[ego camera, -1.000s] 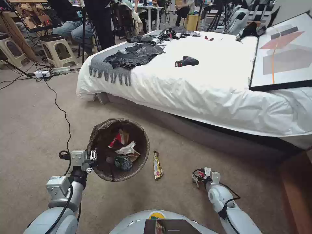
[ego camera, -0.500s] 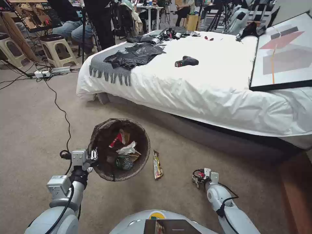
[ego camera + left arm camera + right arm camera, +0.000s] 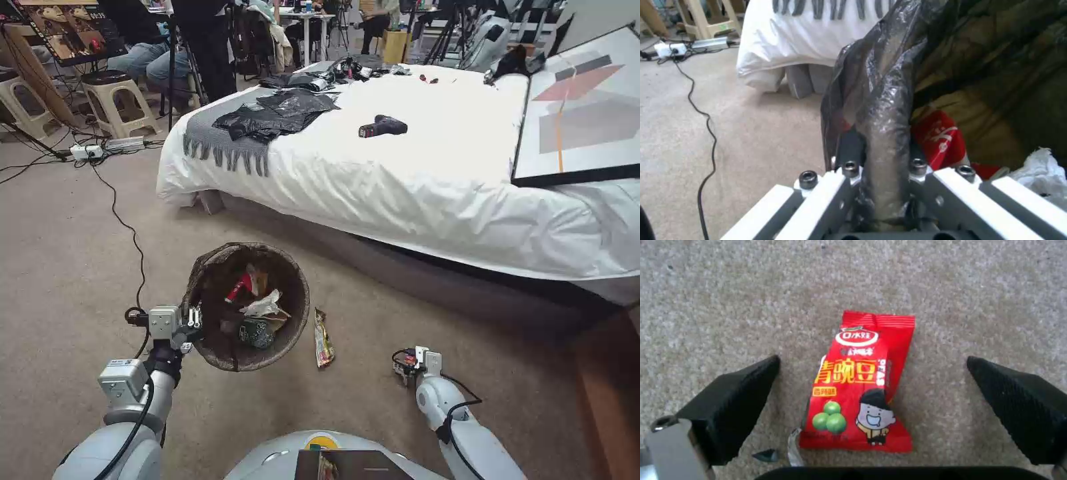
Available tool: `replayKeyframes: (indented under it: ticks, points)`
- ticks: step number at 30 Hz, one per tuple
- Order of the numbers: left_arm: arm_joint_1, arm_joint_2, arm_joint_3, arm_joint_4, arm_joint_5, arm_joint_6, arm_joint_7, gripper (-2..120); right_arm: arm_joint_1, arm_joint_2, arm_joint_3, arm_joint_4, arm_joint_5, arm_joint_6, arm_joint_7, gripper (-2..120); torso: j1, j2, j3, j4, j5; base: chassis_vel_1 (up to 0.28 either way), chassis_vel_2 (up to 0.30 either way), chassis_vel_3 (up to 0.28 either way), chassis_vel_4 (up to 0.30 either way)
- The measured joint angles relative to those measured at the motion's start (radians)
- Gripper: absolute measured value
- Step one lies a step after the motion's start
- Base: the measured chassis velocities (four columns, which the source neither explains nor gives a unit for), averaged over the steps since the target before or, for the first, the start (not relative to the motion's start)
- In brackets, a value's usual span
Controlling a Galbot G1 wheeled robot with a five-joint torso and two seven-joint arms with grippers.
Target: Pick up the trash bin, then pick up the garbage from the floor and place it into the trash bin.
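With the left pincer point(image 3: 882, 186) pinching the bin point(image 3: 248, 305) rim aloft, the right pincer point(image 3: 871, 400) is down, spread around a red wrapper point(image 3: 860, 390) on the carpet point(image 3: 729, 290); next it should close squarely.

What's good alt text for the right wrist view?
A small glossy red plastic snack wrapper printed with green peas and a cartoon face lies flat on beige carpet, centred between the right gripper's two black wedge-shaped jaws, which stand wide open on either side without touching it.
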Motion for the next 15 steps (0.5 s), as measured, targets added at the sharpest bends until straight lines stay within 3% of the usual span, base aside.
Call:
replayKeyframes:
  ticks: [4,15]
  points:
    - [-0.001,0.000,0.001,0.000,0.000,0.000,0.000,3,0.000,0.002,-0.003,0.000,0.001,0.001,0.004,95,0.000,0.000,0.000,-0.0003,-0.0004,0.000,0.000,0.000,0.000]
    - [-0.004,-0.001,0.004,0.000,0.001,-0.001,0.000,3,-0.006,0.003,-0.017,0.009,0.004,0.004,0.012,68,0.000,0.000,0.000,0.0002,0.0001,0.000,0.000,0.000,0.000]
